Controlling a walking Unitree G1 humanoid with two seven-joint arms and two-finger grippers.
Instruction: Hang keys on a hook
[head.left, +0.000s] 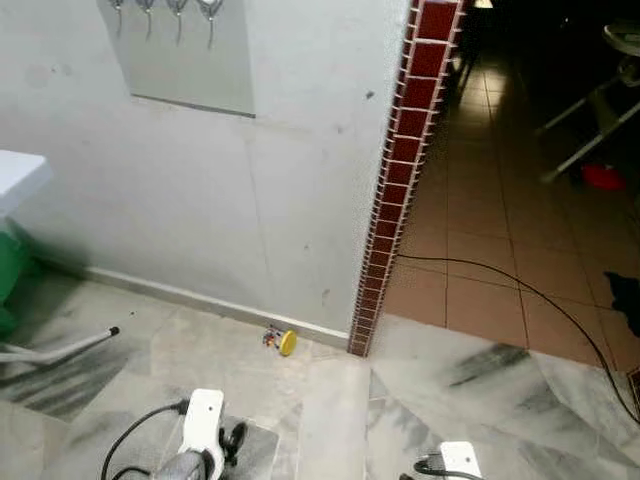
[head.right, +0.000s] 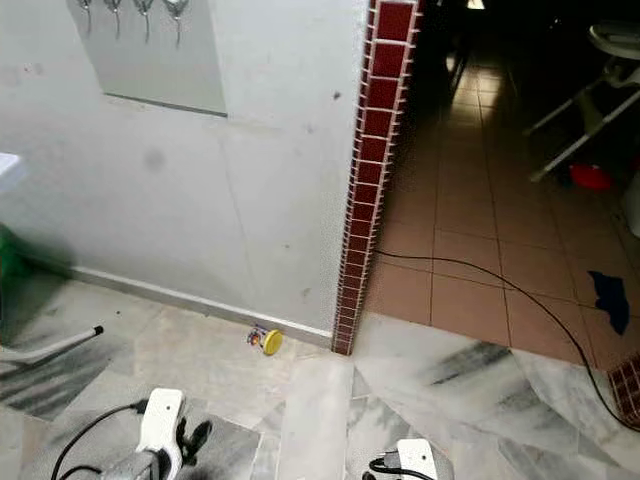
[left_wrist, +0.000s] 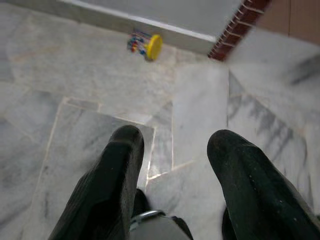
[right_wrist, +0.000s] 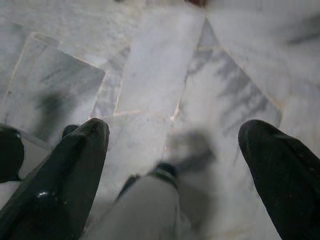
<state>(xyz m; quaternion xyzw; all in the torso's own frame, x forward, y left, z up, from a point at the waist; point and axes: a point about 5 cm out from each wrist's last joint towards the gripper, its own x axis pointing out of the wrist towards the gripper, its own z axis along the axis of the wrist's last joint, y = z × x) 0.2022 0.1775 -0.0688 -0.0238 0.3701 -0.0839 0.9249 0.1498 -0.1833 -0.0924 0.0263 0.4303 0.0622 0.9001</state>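
Observation:
A small toy with a round yellow end and coloured beads lies on the marble floor against the base of the white wall; the left wrist view also has the toy. High on the wall a grey panel carries several metal hooks. My left gripper hangs low over the floor, open and empty, well short of the toy. My right gripper is also open and empty above the floor. The left arm and right arm show at the bottom edge.
A red brick pillar edge ends the wall; beyond it lies a tiled room with a black cable on the floor. A green bin and a white surface stand at the left. A white table leg stands on the floor.

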